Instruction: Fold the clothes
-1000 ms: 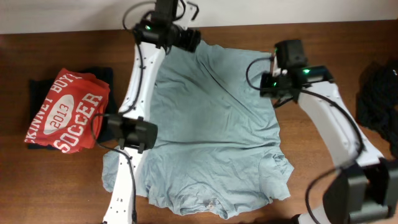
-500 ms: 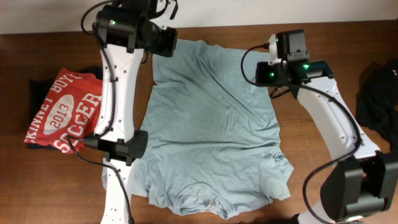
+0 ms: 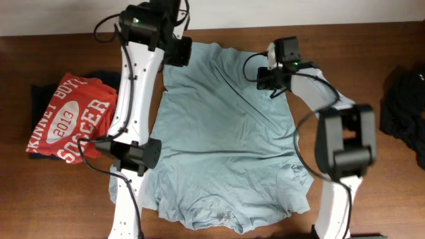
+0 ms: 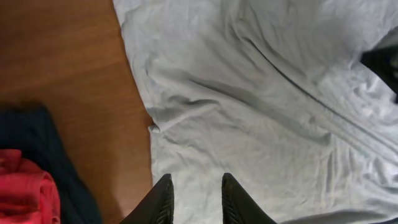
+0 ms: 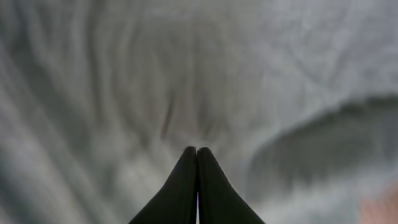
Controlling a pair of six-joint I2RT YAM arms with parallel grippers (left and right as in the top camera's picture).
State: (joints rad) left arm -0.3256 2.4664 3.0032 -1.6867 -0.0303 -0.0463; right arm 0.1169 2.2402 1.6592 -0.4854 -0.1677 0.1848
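The clothes, a pale grey-blue t-shirt (image 3: 226,133), lie spread flat on the wooden table, collar toward the near edge. My left gripper (image 3: 178,54) hovers at the shirt's far left corner. In the left wrist view (image 4: 196,186) its fingers stand a little apart, with flat cloth (image 4: 261,99) showing through the gap and nothing between them. My right gripper (image 3: 265,74) is over the shirt's far right part. Its fingers (image 5: 197,152) are pressed together just above blurred fabric (image 5: 124,74) whose wrinkles run toward the tips. Whether cloth is pinched does not show.
A red t-shirt with white soccer lettering (image 3: 70,119) lies on a dark garment (image 3: 40,96) at the left, both also in the left wrist view as red cloth (image 4: 25,193) and dark cloth (image 4: 37,137). A black garment (image 3: 405,109) sits at the right edge.
The left gripper's jaws have narrowed from wide to a small gap, and it shifted left along the shirt's far edge. The shut right gripper moved left and farther over the shirt.
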